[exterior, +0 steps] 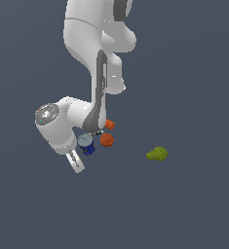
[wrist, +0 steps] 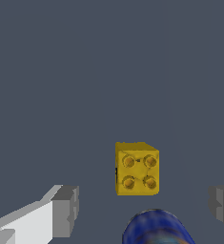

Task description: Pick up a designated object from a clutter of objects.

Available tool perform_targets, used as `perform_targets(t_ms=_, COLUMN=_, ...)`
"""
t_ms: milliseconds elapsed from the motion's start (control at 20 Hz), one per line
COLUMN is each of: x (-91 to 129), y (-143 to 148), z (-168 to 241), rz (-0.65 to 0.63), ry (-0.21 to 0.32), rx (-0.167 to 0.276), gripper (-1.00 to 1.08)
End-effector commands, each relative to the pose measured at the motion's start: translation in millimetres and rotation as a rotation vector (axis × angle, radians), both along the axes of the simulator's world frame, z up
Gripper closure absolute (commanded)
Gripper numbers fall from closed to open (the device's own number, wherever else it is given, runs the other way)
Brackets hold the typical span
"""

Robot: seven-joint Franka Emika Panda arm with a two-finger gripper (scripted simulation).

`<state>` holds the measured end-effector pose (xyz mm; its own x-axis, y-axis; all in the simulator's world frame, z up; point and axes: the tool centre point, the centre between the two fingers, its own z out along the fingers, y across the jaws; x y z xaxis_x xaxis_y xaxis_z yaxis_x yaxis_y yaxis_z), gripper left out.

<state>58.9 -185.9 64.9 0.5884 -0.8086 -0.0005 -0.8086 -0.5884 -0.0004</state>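
Observation:
The designated object, a mustard-yellow block with four studs on its face, lies on the grey floor in the wrist view. It sits ahead of my gripper, in line with the gap between the two grey fingertips. The jaws are wide open and hold nothing. In the exterior view the yellow block is hidden behind my arm, and my gripper hangs low beside the blue can with a grey lid. An orange-red ball and an orange block lie just past the can.
A yellow-green lumpy blob lies apart toward the exterior view's right. A blue rounded object, can or cup I cannot tell, sits close under the wrist camera between the fingers. My white arm rises above the clutter.

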Motion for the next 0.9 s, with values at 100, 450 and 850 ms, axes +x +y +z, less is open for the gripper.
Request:
perform_targets(t_ms=100, x=-1, y=0, z=-22, rz=-0.003, ry=0.001, rx=0.0, gripper=-0.92)
perform_targets(t_ms=450, x=0, y=-1, z=-43, rz=-0.005, ry=0.0, rx=0.0, gripper=-0.92)
perform_targets(t_ms=850, x=0, y=-1, z=-43, rz=-0.005, ry=0.0, rx=0.0, gripper=1.08)
